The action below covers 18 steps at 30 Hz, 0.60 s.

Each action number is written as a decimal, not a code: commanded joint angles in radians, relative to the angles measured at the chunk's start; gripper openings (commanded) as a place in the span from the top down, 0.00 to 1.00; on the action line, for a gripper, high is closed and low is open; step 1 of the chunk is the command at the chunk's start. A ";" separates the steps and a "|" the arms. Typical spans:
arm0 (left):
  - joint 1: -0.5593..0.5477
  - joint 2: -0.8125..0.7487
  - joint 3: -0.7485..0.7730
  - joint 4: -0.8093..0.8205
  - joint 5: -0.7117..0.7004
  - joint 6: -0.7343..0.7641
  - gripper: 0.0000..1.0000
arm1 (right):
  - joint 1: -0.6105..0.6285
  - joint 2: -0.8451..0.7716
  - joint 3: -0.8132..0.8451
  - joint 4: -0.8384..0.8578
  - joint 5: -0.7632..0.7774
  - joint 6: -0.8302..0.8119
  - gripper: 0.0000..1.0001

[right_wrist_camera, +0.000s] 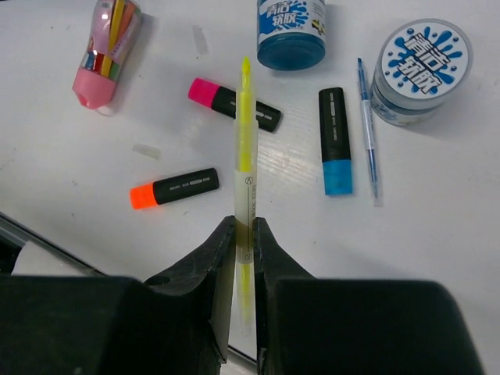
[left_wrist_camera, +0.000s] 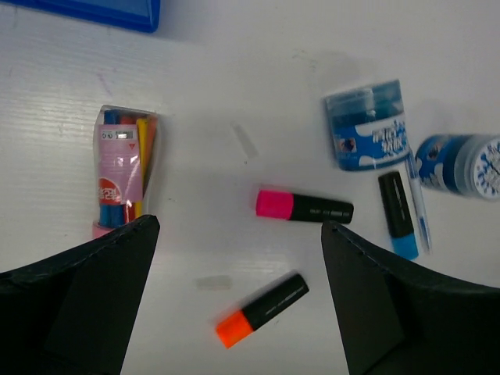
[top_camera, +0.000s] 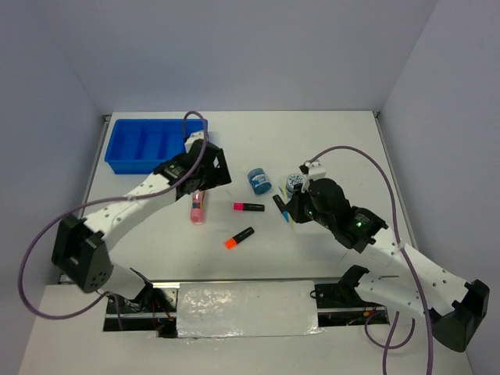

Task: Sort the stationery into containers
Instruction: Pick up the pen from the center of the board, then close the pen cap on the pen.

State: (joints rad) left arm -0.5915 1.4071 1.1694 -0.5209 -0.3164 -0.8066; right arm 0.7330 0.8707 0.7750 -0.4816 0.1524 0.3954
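left wrist view: blue tray [left_wrist_camera: 86, 9] is only a corner strip at the top edge, compartments out of frame. lidded jar [left_wrist_camera: 465, 164] clipped by the right edge. pink tube [left_wrist_camera: 121, 168] bottom end hidden behind a left gripper [left_wrist_camera: 238, 226] finger.
right wrist view: yellow pen [right_wrist_camera: 247, 148] tail buried in the right gripper [right_wrist_camera: 244, 226]. lying jar [right_wrist_camera: 291, 31] and the tube clipped at the top edge.

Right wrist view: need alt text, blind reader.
The right gripper is shut on a thin yellow pen pointing away. Beyond, on the white table, are three markers, a thin blue pen, two blue jars and a pink tube.
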 commanded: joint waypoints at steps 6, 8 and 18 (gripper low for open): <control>-0.005 0.413 0.298 -0.174 -0.151 -0.235 0.15 | 0.005 -0.119 -0.068 -0.061 0.033 -0.004 0.99; -0.005 0.472 0.355 -0.182 -0.113 -0.238 0.18 | 0.006 -0.142 -0.082 -0.051 0.024 -0.003 0.99; -0.010 0.642 0.440 -0.220 -0.101 -0.304 0.39 | 0.005 -0.180 -0.118 -0.025 -0.028 -0.010 1.00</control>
State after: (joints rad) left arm -0.5976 2.0216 1.5543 -0.7048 -0.4053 -1.0752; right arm 0.7334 0.7124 0.6605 -0.5392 0.1474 0.3958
